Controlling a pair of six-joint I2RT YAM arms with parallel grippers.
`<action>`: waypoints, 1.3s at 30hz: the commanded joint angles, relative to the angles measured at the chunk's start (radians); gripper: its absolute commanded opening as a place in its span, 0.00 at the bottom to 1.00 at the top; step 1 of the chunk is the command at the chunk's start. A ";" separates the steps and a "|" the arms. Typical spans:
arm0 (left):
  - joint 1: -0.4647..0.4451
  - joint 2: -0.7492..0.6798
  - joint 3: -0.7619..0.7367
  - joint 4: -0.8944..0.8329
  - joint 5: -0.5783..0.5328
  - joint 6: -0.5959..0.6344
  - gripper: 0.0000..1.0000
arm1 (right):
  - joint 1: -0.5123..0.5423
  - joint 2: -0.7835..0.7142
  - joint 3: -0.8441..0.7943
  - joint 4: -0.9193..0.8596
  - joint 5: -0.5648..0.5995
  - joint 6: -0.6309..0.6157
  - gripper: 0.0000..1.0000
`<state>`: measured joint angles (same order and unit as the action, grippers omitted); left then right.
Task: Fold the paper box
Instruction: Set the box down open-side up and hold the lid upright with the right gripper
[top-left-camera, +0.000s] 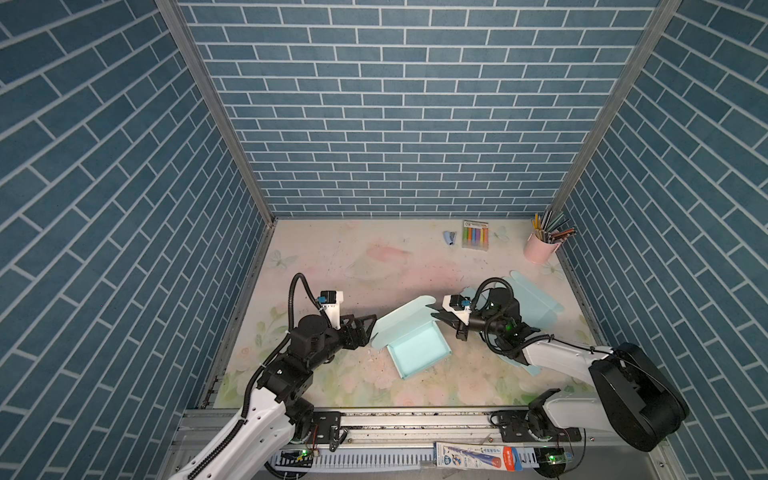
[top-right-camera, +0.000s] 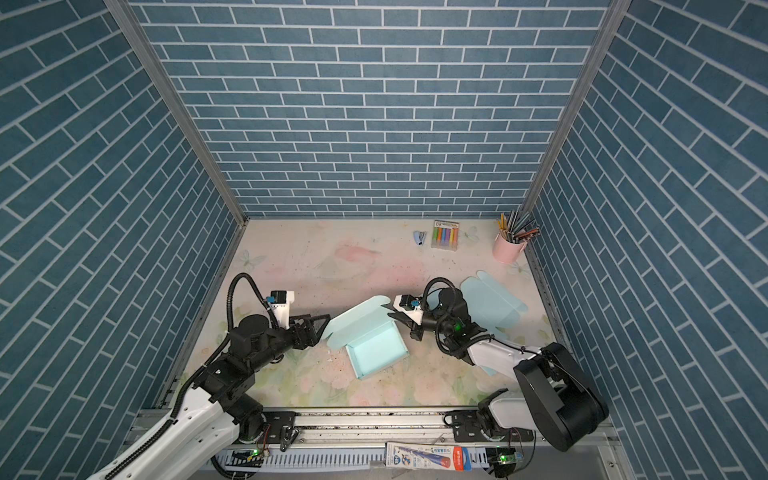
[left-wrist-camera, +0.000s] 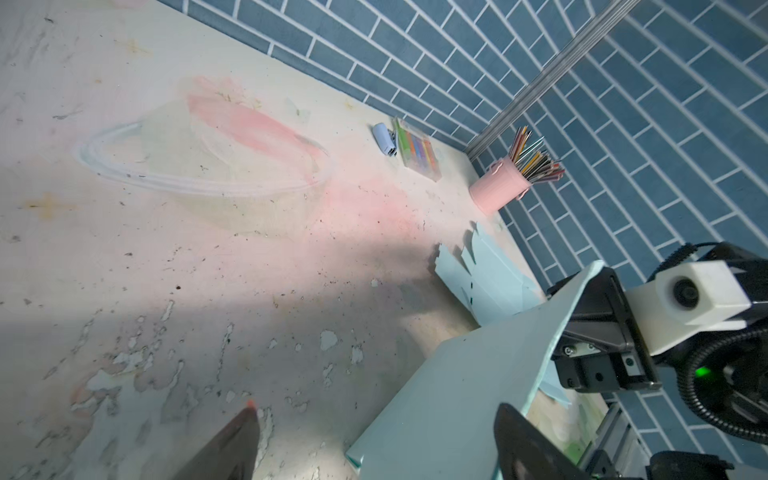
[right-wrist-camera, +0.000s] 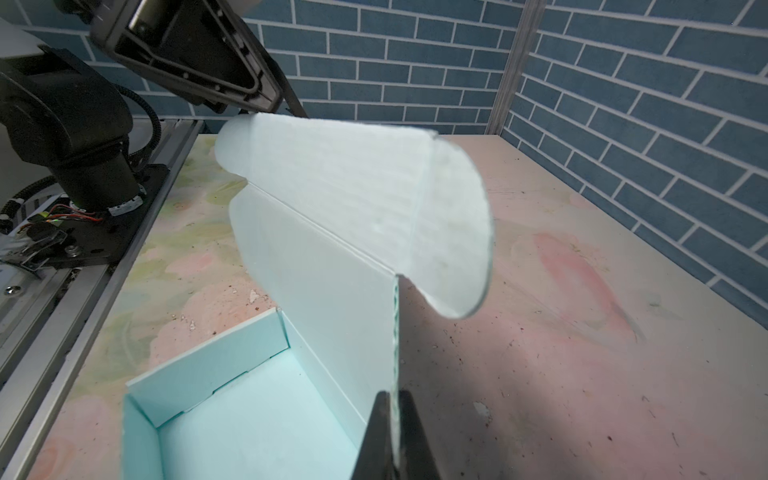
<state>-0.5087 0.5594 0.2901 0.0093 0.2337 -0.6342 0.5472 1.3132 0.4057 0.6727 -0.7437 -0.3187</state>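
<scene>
Paper box (top-left-camera: 419, 353) tray stands formed; right pincer (right-wrist-camera: 392, 401) clamps the raised lid (right-wrist-camera: 332, 199) edge, left pincer (top-left-camera: 370, 326) hangs released. Next, probably: swing lid shut.

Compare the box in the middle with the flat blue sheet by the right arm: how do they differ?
The box has its walls folded up into a tray, with its lid standing; the sheet lies flat and unfolded. The right gripper pinches the edge of the box's lid; no gripper holds the sheet, which is partly hidden under the right arm. Both are the same pale blue card.
</scene>
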 joint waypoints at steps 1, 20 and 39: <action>0.005 -0.001 -0.060 0.208 0.047 -0.067 0.88 | -0.014 -0.011 0.000 0.025 0.018 0.100 0.00; -0.078 -0.110 -0.080 0.093 0.067 0.020 0.88 | -0.047 -0.011 -0.024 0.063 0.084 0.173 0.00; -0.111 0.280 -0.018 0.243 -0.008 0.137 0.51 | -0.046 0.001 -0.013 0.044 0.076 0.170 0.00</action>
<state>-0.6106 0.8303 0.2481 0.2127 0.2432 -0.5270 0.5034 1.3159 0.3817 0.7048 -0.6552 -0.1616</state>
